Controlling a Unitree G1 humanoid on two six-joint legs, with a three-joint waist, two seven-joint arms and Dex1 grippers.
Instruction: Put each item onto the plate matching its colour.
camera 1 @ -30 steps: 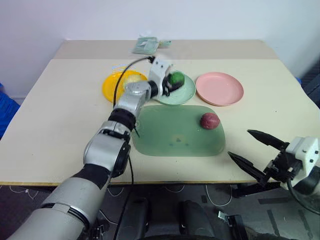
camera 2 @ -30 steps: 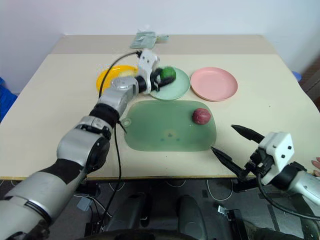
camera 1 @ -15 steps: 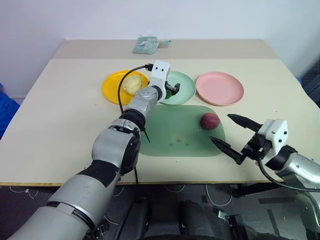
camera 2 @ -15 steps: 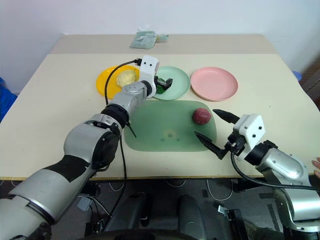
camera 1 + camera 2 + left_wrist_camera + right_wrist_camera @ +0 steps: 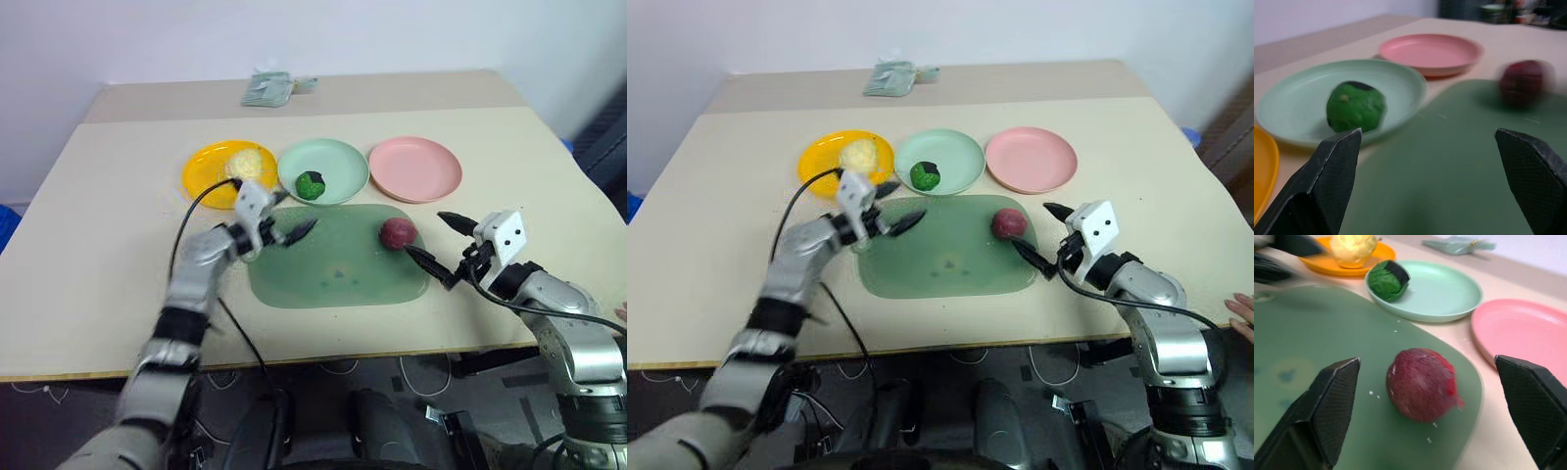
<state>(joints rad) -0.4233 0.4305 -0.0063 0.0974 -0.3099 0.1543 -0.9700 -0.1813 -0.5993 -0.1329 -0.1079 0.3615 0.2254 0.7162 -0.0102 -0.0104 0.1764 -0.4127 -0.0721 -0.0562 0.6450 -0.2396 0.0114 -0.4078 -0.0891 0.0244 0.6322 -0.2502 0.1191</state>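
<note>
On the worktop [image 5: 98, 225] the pale yellow ridged item [image 5: 251, 163] sat on the yellow-orange plate [image 5: 208, 176]; the dark green bumpy ball [image 5: 312, 185] lay on the mint green plate [image 5: 343, 164]; the pink plate [image 5: 415, 168] held nothing; the dark red ball [image 5: 398, 233] rested on the green mat [image 5: 333, 269] near its right end. The left gripper [image 5: 279, 227] hung over the mat's left part, fingers spread and empty; the right gripper [image 5: 434, 245] stood just beside the red ball, fingers spread, gripping nothing.
</note>
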